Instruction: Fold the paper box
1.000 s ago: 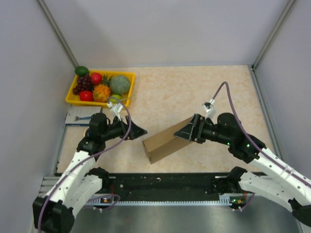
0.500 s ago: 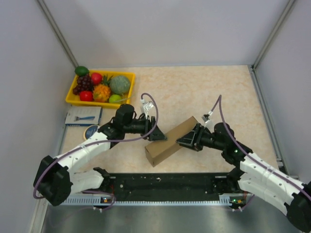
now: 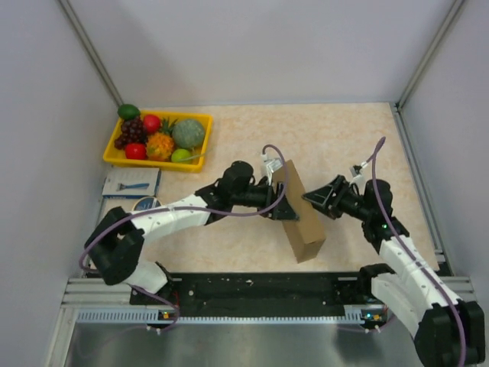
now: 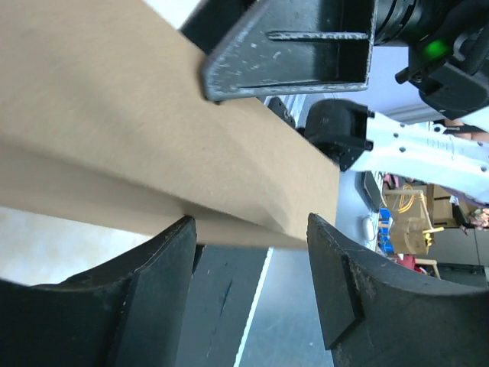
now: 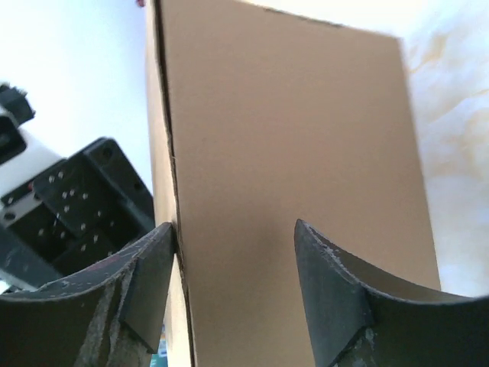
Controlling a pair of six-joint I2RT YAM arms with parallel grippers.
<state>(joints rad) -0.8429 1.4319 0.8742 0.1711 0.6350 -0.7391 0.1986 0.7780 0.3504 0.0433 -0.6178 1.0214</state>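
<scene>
The paper box point(image 3: 303, 218), plain brown cardboard, stands on edge in the middle of the table, running from far to near. My left gripper point(image 3: 281, 205) is against its left face and my right gripper point(image 3: 314, 197) against its right face. In the left wrist view the box point(image 4: 114, 115) fills the top; my left gripper point(image 4: 250, 222) is open, one fingertip point(image 4: 183, 229) touching the box's lower edge, with nothing between the jaws. In the right wrist view the box face point(image 5: 290, 138) lies just beyond my open right gripper point(image 5: 234, 225).
A yellow tray point(image 3: 113, 157) of toy fruit sits at the far left. A blue-white packet point(image 3: 131, 183) and a small round object point(image 3: 145, 205) lie near it. The black arm-base rail point(image 3: 260, 287) runs along the near edge. Walls close in on three sides.
The box has swung from a diagonal to running far to near. My left arm reached right to its left face; my right gripper moved to its right face.
</scene>
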